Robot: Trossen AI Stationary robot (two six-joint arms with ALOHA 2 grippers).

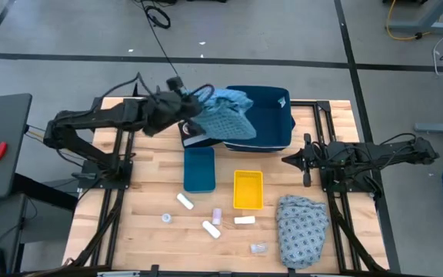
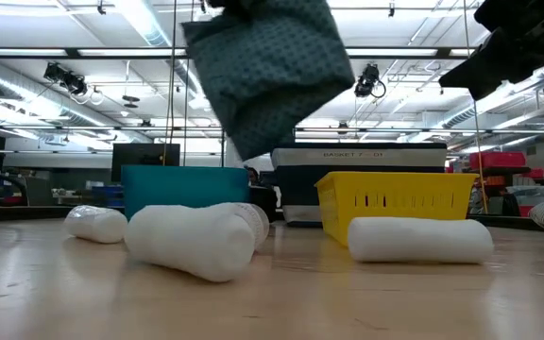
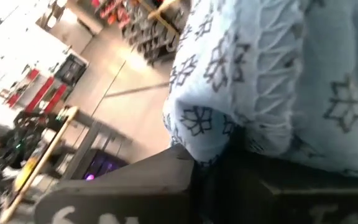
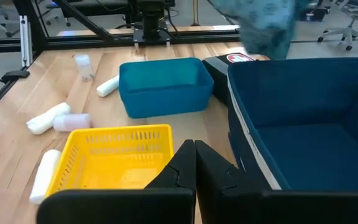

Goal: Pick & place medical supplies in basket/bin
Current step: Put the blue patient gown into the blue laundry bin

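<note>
My left gripper is raised over the far middle of the table and is shut on the light blue patterned cloth, which hangs over the left side of the dark blue bin. The low view shows the cloth high above the table. The grey patterned cloth lies bunched on the near right of the table. White gauze rolls, a small upright bottle and a small packet lie on the near middle. My right gripper waits shut to the right of the bin. My left gripper holds the light blue cloth by a bunched part at its left end, pinched between the two fingers, which come roughly level from the table's left. How many layers, I cannot tell. The cloth hangs slack below and beyond the fingers, lifted clear of the table.
A small teal bin and a yellow slotted basket stand side by side in the table's middle. A black pouch with a red-and-white label lies beside the dark blue bin's left wall. Bare wood shows on the table's left part.
</note>
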